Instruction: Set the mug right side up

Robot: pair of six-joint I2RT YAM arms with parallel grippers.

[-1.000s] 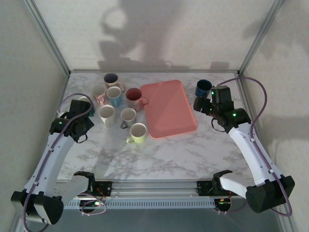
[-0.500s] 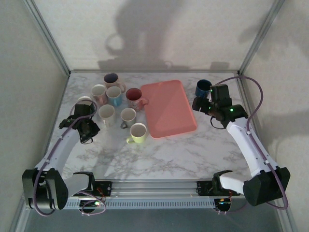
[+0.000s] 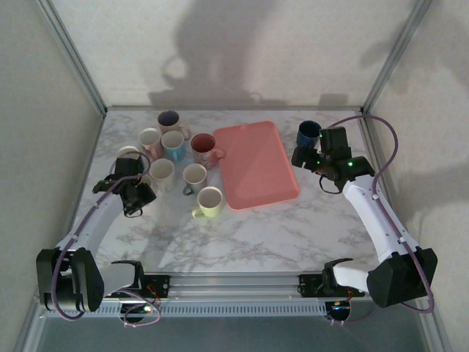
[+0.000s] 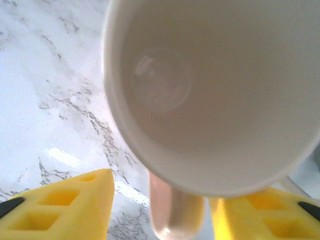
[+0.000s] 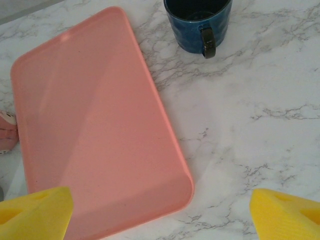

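White mug (image 4: 215,90) stands mouth up near the desk's (image 3: 256,227) left edge. I see my left hand (image 4: 161,197) half open, fingers flanking its handle. My right hand (image 5: 160,210) gapes wide, empty, by the tray (image 5: 100,125).

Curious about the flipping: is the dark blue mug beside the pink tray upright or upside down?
Upright. The dark blue ceramic mug shows its open mouth and dark inside from above.
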